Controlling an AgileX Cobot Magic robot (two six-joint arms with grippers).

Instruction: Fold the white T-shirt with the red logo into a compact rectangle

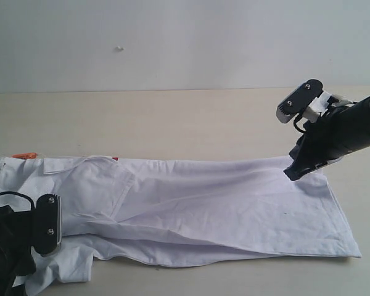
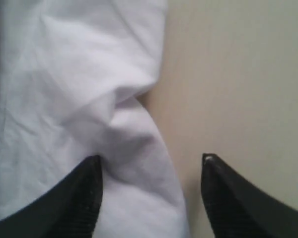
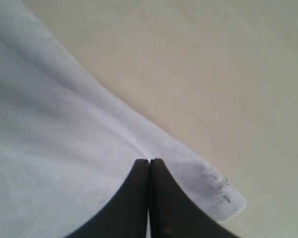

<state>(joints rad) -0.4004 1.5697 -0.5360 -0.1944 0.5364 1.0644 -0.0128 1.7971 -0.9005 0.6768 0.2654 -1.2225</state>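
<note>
Robot arms at work on a pale beige counter. The white T-shirt with the red logo lies stretched lengthwise across it in layered folds, with the collar at the left of the exterior view and the hem at the right. At the far hem corner, the right arm's fingers are clenched together above the cloth, grasping nothing, and that corner lies on the counter. At the near left, the left arm's fingers stand released and apart over a rumpled edge of the shirt. One is above fabric, the other above bare counter, and they grip nothing. Only a sliver of the red logo shows from under a fold. The small orange neck tag sits at the collar end.
</note>
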